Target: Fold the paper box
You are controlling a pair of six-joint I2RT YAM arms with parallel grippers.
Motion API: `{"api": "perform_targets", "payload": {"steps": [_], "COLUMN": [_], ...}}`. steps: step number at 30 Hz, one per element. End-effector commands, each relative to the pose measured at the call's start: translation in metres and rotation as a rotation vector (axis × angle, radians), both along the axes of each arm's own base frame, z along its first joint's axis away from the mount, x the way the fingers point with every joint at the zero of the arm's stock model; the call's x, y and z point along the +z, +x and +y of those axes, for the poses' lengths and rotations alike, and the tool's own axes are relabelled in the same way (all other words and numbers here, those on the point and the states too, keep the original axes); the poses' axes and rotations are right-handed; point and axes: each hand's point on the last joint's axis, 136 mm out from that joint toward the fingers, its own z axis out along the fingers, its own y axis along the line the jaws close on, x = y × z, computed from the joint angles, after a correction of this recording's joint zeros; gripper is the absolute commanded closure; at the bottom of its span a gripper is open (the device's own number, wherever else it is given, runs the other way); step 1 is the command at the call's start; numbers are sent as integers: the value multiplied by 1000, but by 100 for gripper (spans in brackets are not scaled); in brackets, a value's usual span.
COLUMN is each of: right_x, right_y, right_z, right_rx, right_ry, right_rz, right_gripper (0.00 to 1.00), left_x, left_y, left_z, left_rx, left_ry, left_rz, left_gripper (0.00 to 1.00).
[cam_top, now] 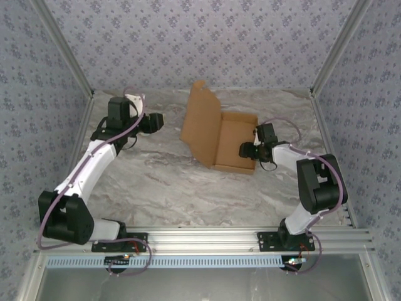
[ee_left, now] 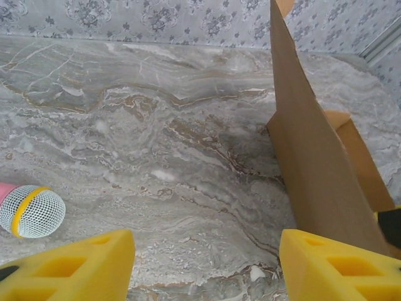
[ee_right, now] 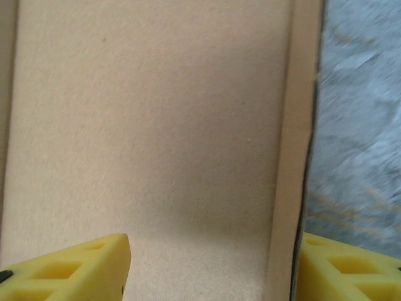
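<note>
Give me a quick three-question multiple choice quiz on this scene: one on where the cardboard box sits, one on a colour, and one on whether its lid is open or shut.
1. Where on the table does the paper box lie?
A. against the left arm's base
B. toward the right arm's side
C. hanging over the near edge

2. What colour are the fingers in the wrist views?
A. blue
B. red
C. yellow

3. How does the box's lid stand?
A. raised open
B. shut flat over the box
C. torn off, lying apart

Answers:
1 B, the right gripper is at the box's wall.
2 C, both wrist views show yellow wedges.
3 A, the lid slants up from the box's left side and the inside floor is bare.
</note>
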Motion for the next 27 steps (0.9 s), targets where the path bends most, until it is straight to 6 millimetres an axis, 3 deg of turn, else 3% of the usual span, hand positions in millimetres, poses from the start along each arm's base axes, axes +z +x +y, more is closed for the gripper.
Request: {"api": "perform_targets", "payload": {"steps": [1,7,14,19,27], "right_x": [10,13,16,15,25], "right_y": [-7,-24,-40,-48,-54], "right_z": [21,59,102,111,104], "right_rx": [11,67,156,199,218], "right_ry": [67,117,164,174,159], "right_rz": [-35,-58,-78,-65,-86], "right_gripper": [32,26,19,15,2], "left_x": [25,15,-15,-34,-48], "left_y": [0,-8,-18,-24,-30], "left_z": [6,35,44,45,45], "left_rx": [56,208,280,301,310], "left_ry": [-42,-11,-74,-92,-82], "left_rz": [-104,-165,-155,-131,-120], "left_gripper": [38,37,37,36,37]}}
